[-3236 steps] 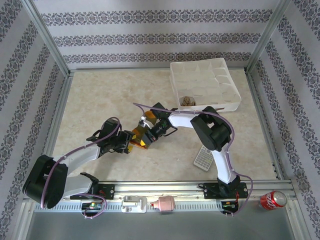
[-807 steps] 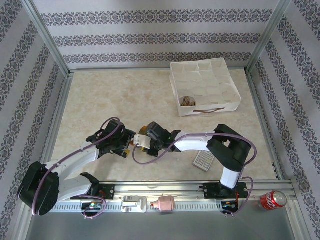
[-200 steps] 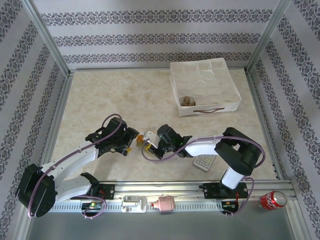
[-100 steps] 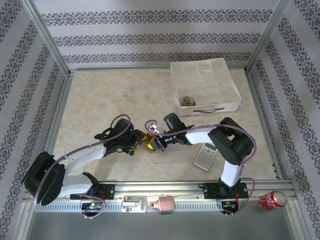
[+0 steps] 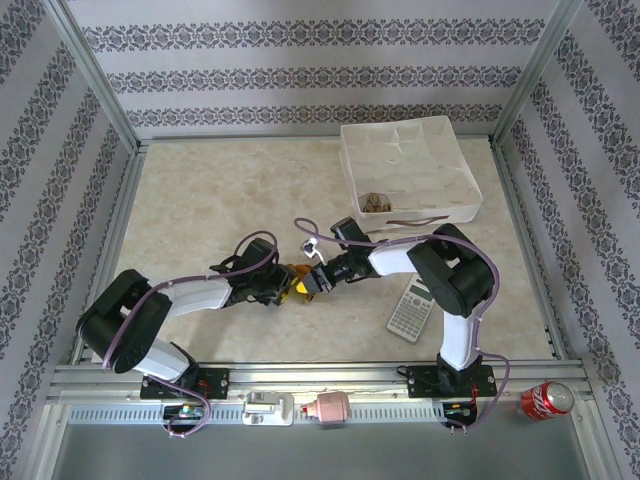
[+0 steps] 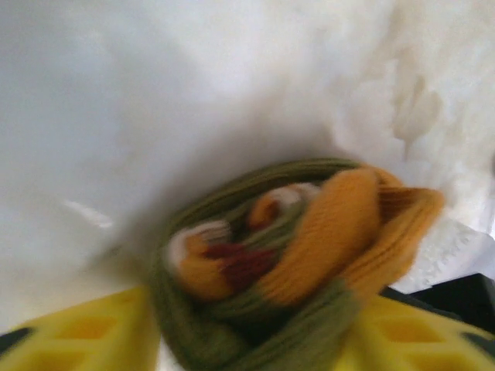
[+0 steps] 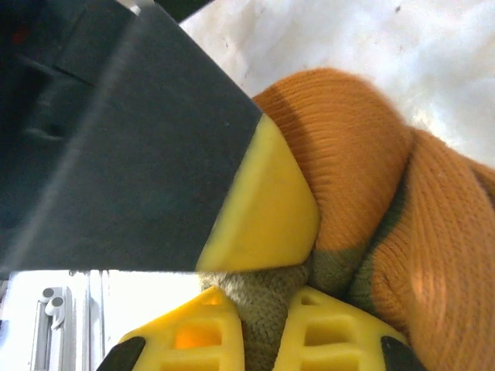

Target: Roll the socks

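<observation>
The left tool [image 6: 247,340] is squeezing the olive-and-orange sock roll [image 6: 332,232] between partly open jaws — the right tool [image 7: 259,321] is pinching its olive fabric, jaws nearly together.

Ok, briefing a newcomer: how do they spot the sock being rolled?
On the beige marbled table, find where the left gripper and right gripper meet. Between them sits the olive and orange knitted sock roll, unlike the brown roll in the white divided box.
</observation>
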Available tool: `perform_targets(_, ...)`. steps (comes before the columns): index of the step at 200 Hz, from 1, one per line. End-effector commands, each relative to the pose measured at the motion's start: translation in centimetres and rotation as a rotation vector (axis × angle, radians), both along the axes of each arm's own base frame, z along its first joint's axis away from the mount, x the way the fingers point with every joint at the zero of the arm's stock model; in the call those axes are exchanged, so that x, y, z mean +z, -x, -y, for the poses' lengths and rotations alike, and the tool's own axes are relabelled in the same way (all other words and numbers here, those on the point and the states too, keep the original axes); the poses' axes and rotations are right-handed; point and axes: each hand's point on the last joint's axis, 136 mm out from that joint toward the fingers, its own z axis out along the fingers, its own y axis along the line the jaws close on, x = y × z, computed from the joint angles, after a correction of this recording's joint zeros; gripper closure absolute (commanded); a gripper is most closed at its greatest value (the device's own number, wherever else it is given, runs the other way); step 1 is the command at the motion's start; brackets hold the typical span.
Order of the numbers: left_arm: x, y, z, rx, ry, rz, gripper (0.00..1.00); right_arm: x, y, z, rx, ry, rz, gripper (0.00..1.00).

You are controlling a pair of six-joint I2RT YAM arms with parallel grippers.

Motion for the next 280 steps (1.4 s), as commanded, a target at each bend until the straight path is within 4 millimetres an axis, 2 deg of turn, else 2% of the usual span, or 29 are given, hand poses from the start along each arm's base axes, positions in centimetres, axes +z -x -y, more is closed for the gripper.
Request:
perform_targets(1, -3.5, 3.5, -1.4, -0.016, -0.083, -0.152, 0.9, -5.9, 2.4, 3.6, -0.046, 0.253, -0.101, 0.95)
perform_targets(8, -3.7, 4.3, -1.9, -0.015, -0.105, -0.189, 1.0, -5.2, 2.2, 3.4, -0.033, 0.25, -0.027, 0.89)
perform_targets(21, -3.8, 6.1, -3.2, -0.003, -0.157, -0.261, 1.0, -3.4, 1.4, 3.3, -0.031, 0.239, 0.162, 0.75)
perform_targets(34, -3.6, 7.9, -4.9, 0.018, -0.216, -0.324, 1.0, -0.2, 0.1, 3.3, -0.088, 0.202, 0.441, 0.64)
perform_targets(46, -3.3, 9.0, -6.1, 0.042, -0.258, -0.355, 1.0, 2.5, 0.2, 3.3, -0.095, 0.195, 0.695, 0.49)
perform_targets(59, -3.0, 10.0, -7.1, 0.066, -0.285, -0.382, 1.0, 4.4, 1.1, 2.8, -0.053, 0.21, 0.872, 0.43)
perform_targets(73, -2.7, 10.4, -7.5, 0.077, -0.303, -0.395, 1.0, 4.7, 2.3, 2.2, 0.006, 0.274, 0.97, 0.4)
perform_targets(102, -2.0, 10.1, -7.7, 0.075, -0.345, -0.401, 1.0, 3.3, 5.0, 0.6, 0.114, 0.378, 1.132, 0.38)
perform_targets(123, -2.2, 9.9, -7.4, 0.073, -0.342, -0.412, 1.0, 3.0, 6.3, -1.3, 0.182, 0.401, 1.212, 0.38)
perform_targets(138, -2.1, 9.6, -7.1, 0.063, -0.342, -0.412, 1.0, 2.9, 6.3, -2.6, 0.203, 0.433, 1.267, 0.38)
perform_targets(159, -1.9, 9.3, -6.8, 0.055, -0.341, -0.41, 1.0, 2.7, 6.4, -3.9, 0.236, 0.444, 1.302, 0.39)
perform_targets(172, -1.9, 9.1, -6.6, 0.052, -0.336, -0.405, 1.0, 1.9, 6.4, -4.1, 0.263, 0.468, 1.305, 0.39)
perform_targets(209, -1.7, 8.9, -6.2, 0.039, -0.315, -0.389, 1.0, -1.8, 5.4, -3.1, 0.313, 0.622, 1.31, 0.46)
perform_targets(217, -1.6, 8.8, -6.2, 0.038, -0.31, -0.385, 1.0, -2.6, 5.1, -2.7, 0.324, 0.659, 1.296, 0.53)
perform_targets(233, -1.4, 8.7, -6.2, 0.044, -0.301, -0.372, 1.0, -3.6, 4.8, -1.8, 0.313, 0.71, 1.25, 0.78)
perform_targets(248, -0.8, 8.4, -6.2, 0.053, -0.291, -0.341, 1.0, -4.3, 4.9, -0.7, 0.305, 0.726, 1.181, 0.93)
perform_targets(259, -0.1, 7.6, -6.0, 0.059, -0.265, -0.293, 0.89, -4.8, 5.3, 0.1, 0.306, 0.719, 1.117, 1.0)
perform_targets(271, 0.8, 6.5, -5.4, 0.064, -0.212, -0.222, 0.62, -5.4, 6.3, 0.7, 0.327, 0.686, 1.032, 1.0)
perform_targets(280, 1.5, 5.9, -5.2, 0.079, -0.179, -0.187, 0.47, -5.8, 7.1, 1.0, 0.338, 0.649, 0.95, 1.0)
